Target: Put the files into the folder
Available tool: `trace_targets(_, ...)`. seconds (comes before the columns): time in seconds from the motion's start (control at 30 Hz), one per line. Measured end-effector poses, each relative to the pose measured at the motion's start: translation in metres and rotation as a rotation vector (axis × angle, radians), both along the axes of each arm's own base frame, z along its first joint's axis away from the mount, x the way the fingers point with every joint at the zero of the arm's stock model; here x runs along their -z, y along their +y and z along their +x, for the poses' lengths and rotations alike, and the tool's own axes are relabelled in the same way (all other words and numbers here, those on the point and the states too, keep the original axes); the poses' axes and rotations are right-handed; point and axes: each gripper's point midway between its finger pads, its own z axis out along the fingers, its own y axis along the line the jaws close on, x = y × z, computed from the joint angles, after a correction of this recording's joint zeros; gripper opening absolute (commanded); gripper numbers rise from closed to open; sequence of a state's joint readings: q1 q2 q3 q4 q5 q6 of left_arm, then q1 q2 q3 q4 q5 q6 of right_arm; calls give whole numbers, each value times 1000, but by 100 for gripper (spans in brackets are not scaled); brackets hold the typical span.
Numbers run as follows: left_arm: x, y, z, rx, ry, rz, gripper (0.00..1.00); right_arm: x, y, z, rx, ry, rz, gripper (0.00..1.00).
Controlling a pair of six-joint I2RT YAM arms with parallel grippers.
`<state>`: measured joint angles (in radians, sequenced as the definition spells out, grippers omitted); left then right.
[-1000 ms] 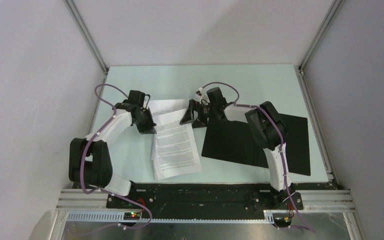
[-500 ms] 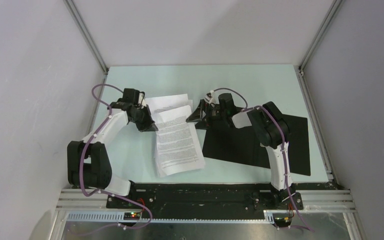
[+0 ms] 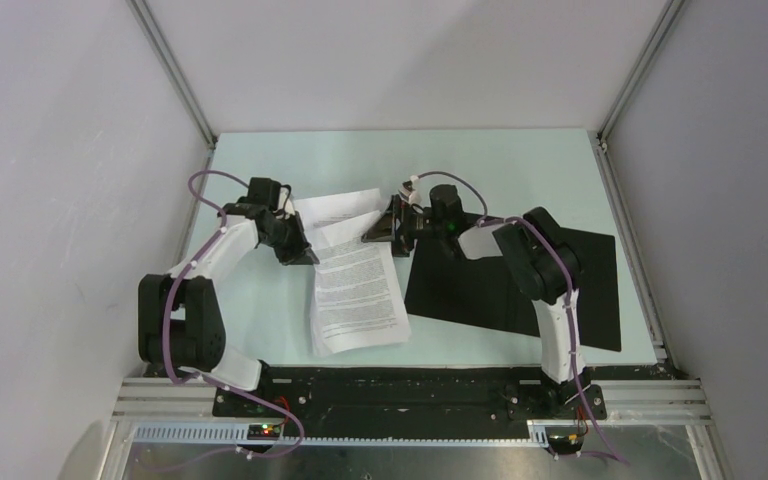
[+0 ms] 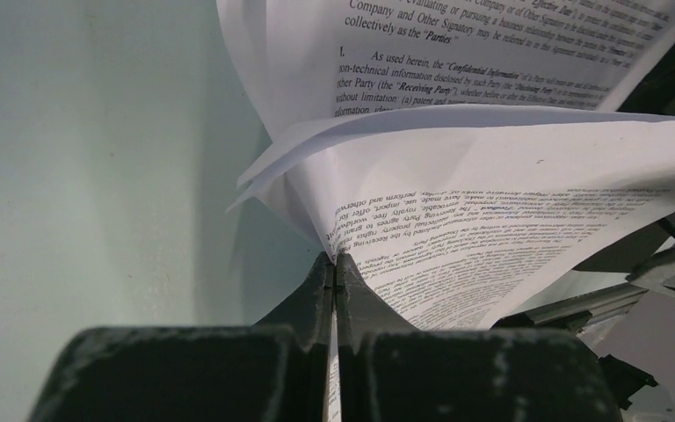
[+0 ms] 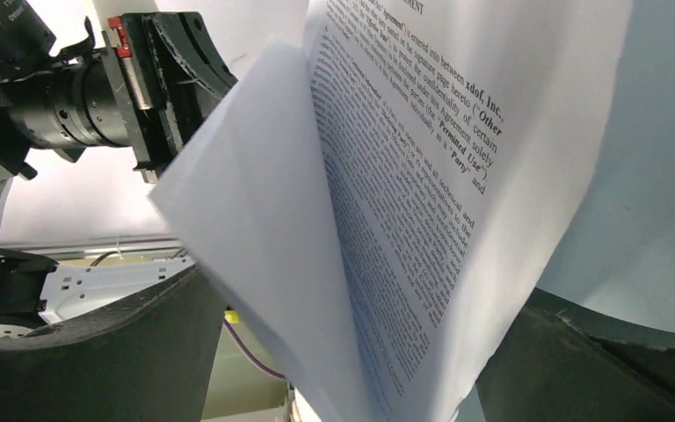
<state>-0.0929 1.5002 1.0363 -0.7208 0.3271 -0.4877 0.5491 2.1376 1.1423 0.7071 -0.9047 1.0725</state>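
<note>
The files (image 3: 357, 290) are a few white printed sheets lying left of the folder (image 3: 550, 285), which lies open and flat with its black inside up; its red outside does not show. My left gripper (image 3: 297, 248) is shut on the sheets' left edge, and the wrist view shows paper pinched between its closed jaws (image 4: 334, 257) with the sheets (image 4: 492, 202) bowing upward. My right gripper (image 3: 380, 229) is at the sheets' far right corner. Its jaws stand wide open (image 5: 352, 352) with lifted sheets (image 5: 404, 176) hanging between the fingers (image 5: 79, 352).
The pale green table (image 3: 460, 165) is walled by grey panels at the back and both sides, with metal posts at the back corners. The left arm's wrist (image 5: 97, 97) shows just beyond the sheets in the right wrist view. The arm bases sit on the black rail (image 3: 400, 395).
The far ends of the sheets have lifted and fanned apart. The right gripper drew right, then came back left onto the sheets' corner. The left gripper shifted slightly right, still holding.
</note>
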Motion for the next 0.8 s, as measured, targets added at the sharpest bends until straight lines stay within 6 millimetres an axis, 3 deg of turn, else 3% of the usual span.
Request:
trace_targets(0.13, 0, 1, 0, -4, 2, -1, 0, -11, -4, 1, 23, -42, -27, 87)
trace_targets(0.27, 1, 1, 0, -6, 7, -9, 0, -20, -7, 1, 44, -95, -59, 65)
trace_targets(0.63, -2, -4, -1, 7, 9, -43, 0, -5, -1, -8, 37, -127, -133, 59)
trace_targets(0.7, -2, -4, -1, 8, 9, -44, 0, -4, 0, -10, 34, -129, -138, 48)
trace_targets(0.77, -2, -5, -1, 8, 9, -46, 5, -3, 1, -11, 30, -136, -141, 29)
trace_targets(0.8, -2, -5, -1, 9, 10, -47, 10, -3, 1, -11, 29, -138, -143, 13)
